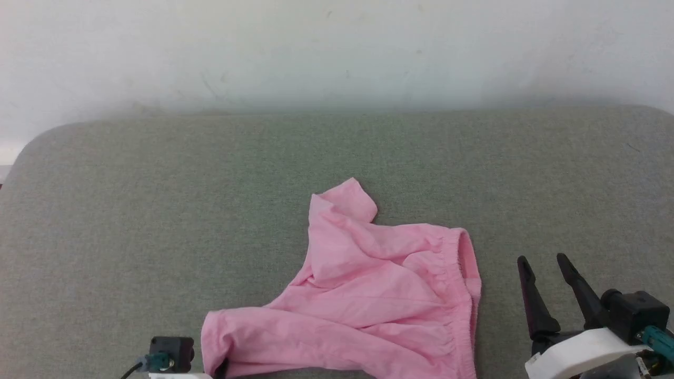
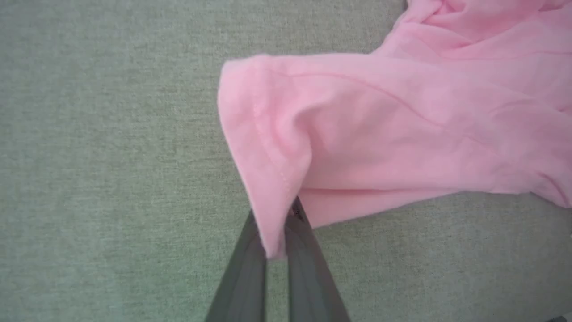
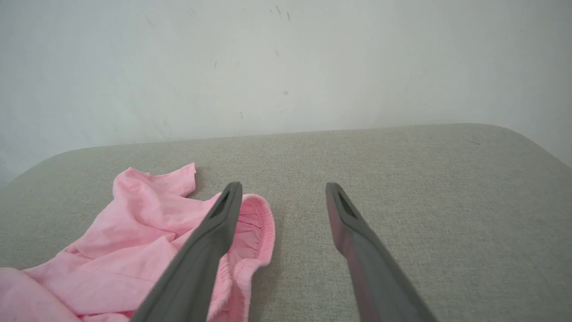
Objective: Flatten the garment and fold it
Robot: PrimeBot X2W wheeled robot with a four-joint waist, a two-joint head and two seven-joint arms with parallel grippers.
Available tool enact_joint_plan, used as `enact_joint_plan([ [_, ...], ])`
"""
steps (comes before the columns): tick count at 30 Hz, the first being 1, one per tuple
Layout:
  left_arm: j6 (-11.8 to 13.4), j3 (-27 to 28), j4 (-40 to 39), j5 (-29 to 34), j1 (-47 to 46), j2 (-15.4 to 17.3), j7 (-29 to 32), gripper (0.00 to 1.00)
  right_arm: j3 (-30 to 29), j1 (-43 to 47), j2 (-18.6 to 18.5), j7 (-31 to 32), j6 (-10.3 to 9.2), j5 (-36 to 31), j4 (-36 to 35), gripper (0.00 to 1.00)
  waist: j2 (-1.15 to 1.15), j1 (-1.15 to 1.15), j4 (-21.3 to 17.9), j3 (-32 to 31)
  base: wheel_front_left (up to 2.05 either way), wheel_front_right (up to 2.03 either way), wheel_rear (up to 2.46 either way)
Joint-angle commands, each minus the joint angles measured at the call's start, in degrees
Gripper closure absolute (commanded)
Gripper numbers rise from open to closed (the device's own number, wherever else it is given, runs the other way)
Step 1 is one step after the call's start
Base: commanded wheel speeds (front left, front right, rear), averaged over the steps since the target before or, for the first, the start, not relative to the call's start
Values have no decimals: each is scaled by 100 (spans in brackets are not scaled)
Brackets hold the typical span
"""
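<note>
The left gripper (image 2: 273,232), low at 7 o'clock in the head view, pinches the leg hem of the garment (image 1: 368,295). The right gripper (image 1: 542,259) hovers at 4 o'clock, fingers spread, pointing toward 12. The garment lies crumpled on the cushion (image 1: 131,210), near 6 o'clock.

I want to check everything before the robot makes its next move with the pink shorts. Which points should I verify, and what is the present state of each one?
1. The left gripper is shut on the hem corner of the garment: ok.
2. The grip holds both layers of that leg: cannot tell, the fabric covers the fingertips.
3. The right gripper is open and holds nothing: ok.
4. The right gripper is close to the waistband: ok, in the head view it stands just beside it, apart.
5. The garment lies flat: not ok, it is wrinkled and the far leg is folded over.
</note>
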Motion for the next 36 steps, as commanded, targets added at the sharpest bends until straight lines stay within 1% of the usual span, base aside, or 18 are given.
enact_joint_plan([
  [1,18,92,80,-131,78,-85,-143,32,-8,65,14,17,-5,-1,-36,0,0,1,74,-57,0,0,0],
  [2,3,116,141,-166,111,-121,-224,0,-10,72,14,28,-5,-4,-37,0,0,1,86,-73,0,0,0],
  [5,33,264,208,-217,118,-226,-545,0,-11,106,14,69,-5,-13,-61,0,0,1,115,-151,0,0,0],
  [9,85,507,113,-161,-43,-201,-935,0,-9,167,14,114,-5,-19,-122,0,0,1,123,-244,0,0,0],
  [11,34,544,39,-73,-250,-119,-1003,0,-14,183,14,124,-5,-16,-160,0,0,1,121,-262,0,0,0],
  [13,-84,483,11,32,-550,-36,-939,0,-15,186,14,147,-5,-22,-193,0,0,1,114,-254,0,0,0],
  [15,-244,356,48,131,-889,25,-778,0,11,161,14,171,-5,-38,-230,0,0,1,77,-216,0,0,0],
  [18,-493,65,285,187,-1304,92,-233,0,43,115,14,199,-5,-68,-259,0,0,1,-7,-149,0,0,0],
  [21,-596,-127,577,201,-1530,189,320,0,71,73,14,211,-5,-68,-257,0,0,1,-133,-69,0,0,0],
  [25,-574,-226,821,145,-1527,401,924,0,63,55,14,184,-5,-19,-216,0,0,1,-271,52,0,0,0],
  [30,-508,-288,847,34,-1330,629,1443,0,82,15,14,118,-5,46,-122,0,0,1,-366,194,0,0,0],
  [31,-529,-306,825,-30,-1280,648,1554,53,87,1,14,106,-5,54,-104,0,0,1,-374,213,0,0,0],
  [32,-568,-338,797,-114,-1223,662,1696,100,88,-14,14,96,-5,60,-86,0,0,1,-376,224,0,0,0],
  [34,-684,-407,685,-255,-1143,718,1950,100,78,-37,14,82,-5,67,-54,0,0,1,-366,239,0,0,0],
  [36,-730,-392,526,-263,-1163,780,1947,100,40,-54,14,68,-5,69,-26,0,0,1,-322,235,0,0,0],
])
